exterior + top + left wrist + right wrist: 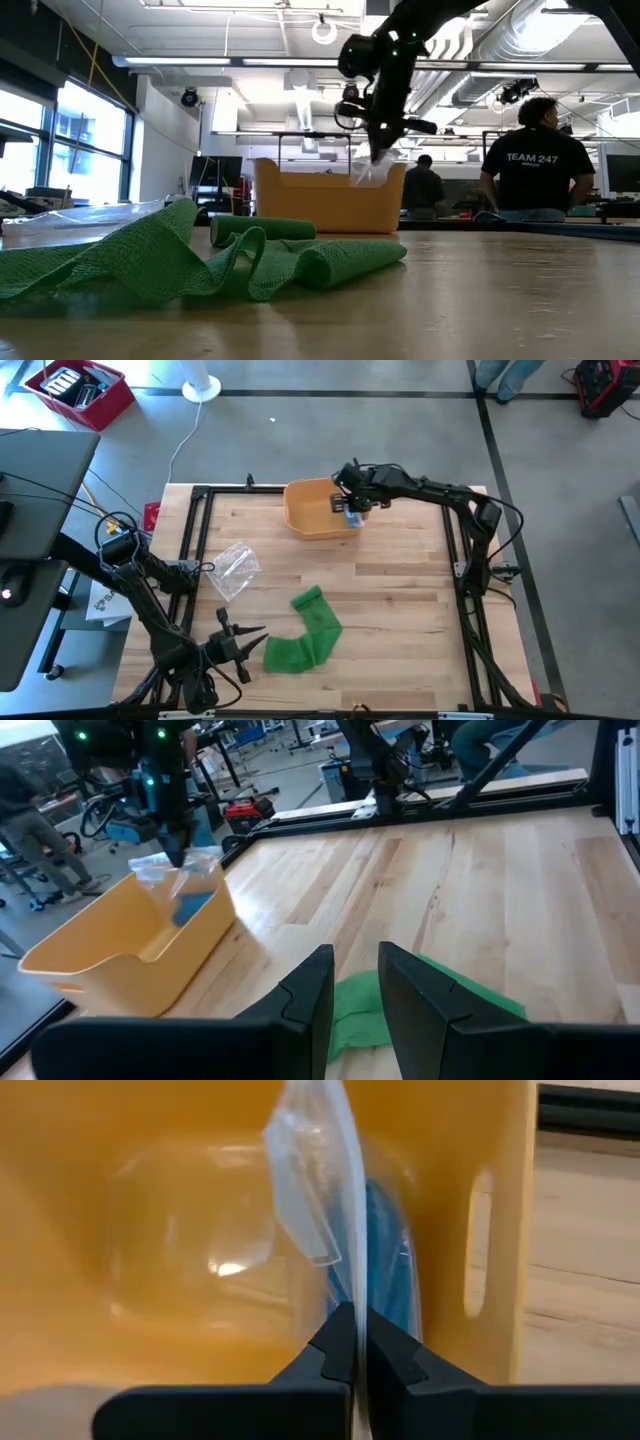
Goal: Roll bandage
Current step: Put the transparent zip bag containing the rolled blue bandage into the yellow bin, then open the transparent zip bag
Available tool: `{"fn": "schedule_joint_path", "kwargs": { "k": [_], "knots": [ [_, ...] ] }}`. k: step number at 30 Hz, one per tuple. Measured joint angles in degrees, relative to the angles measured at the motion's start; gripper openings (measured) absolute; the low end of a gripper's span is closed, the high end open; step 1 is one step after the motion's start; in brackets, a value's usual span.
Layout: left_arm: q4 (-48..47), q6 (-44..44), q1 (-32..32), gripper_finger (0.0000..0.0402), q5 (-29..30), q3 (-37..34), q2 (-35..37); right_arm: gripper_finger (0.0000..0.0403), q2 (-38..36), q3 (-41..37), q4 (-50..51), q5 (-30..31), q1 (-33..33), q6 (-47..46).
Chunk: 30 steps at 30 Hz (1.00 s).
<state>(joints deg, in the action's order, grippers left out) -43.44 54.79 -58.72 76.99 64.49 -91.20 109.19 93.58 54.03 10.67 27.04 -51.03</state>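
A: Green woven bandage (305, 635) location?
B: Partly unrolled on the wooden table (400, 580), just beside the narrowly parted left gripper (250, 640).
A: Right gripper (352, 507)?
B: Pinching a clear plastic bag (335, 1230) over the yellow plastic bin (315, 510).

On the worktop (400, 590) the bin (312, 510) sits toward the far edge, about mid-width. The right gripper (352, 506) hangs over the bin's right end, its fingers (338, 1342) pinched on a plastic bag (330, 1230) that dangles into the bin. Nearer the front lies the bandage (305, 635) — one rolled end pointing toward the bin, the rest spread flat toward the front-left. Just left of the bandage's flat end is the left gripper (243, 642), raised over the worktop at the front-left corner. A second plastic bag (235, 568) lies behind that gripper, left of the bandage and well apart from the bin.
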Motion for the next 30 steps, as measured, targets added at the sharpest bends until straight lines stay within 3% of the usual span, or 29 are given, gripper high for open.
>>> {"fn": "schedule_joint_path", "kwargs": {
  "k": [8,19,26,30],
  "knots": [
    [0.0,0.1,0.0,0.0076,-0.1,0.0,0.0,0.0011,0.1,0.0,0.8,1.3,1.0,2.8],
    [0.0,0.2,0.0,0.0076,-0.2,0.0,0.0,0.0138,-3.4,0.0,13.0,5.2,3.0,4.4],
    [-0.1,1.7,0.1,0.0076,-1.1,0.0,0.0,0.0174,-10.6,0.0,15.9,7.2,2.1,21.7],
    [-0.9,6.3,0.6,0.0076,-1.9,0.0,0.0,0.0174,-16.4,0.0,23.0,11.1,-3.9,25.6]
  ]
}}
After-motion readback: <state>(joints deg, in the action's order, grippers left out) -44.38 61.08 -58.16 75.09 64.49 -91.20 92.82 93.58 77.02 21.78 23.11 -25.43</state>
